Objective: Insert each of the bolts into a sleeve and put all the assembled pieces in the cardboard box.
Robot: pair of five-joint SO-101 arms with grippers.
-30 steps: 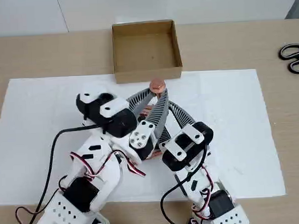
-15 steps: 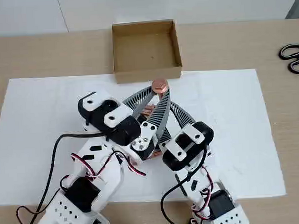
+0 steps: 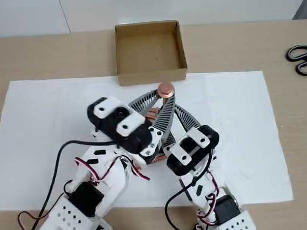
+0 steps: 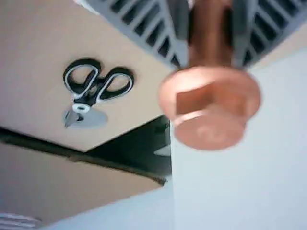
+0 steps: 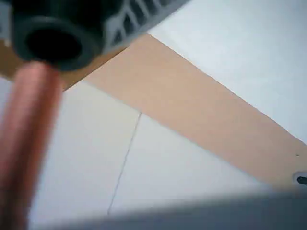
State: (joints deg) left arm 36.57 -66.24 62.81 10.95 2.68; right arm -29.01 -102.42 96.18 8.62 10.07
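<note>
The tan counter [image 3: 38,54] carries a wide white paper sheet [image 3: 51,114], and both arms meet over the middle of it. The open cardboard box [image 3: 151,77] sits just beyond the crossed fingertips, at the sheet's far edge. Black-handled scissors [image 3: 301,59] lie on the bare counter well apart from both end effectors, off to the right arm's side. The left end effector [image 4: 209,28] is pressed onto the shank of a copper bolt [image 4: 211,108], with the broad hexagonal head sticking out past its ribbed grey fingers [image 4: 144,24]. The right end effector [image 5: 62,19] pinches a short black sleeve [image 5: 52,45], hollow end facing its camera. The bolt's shank runs up to the sleeve's mouth; whether it has entered cannot be told.
</note>
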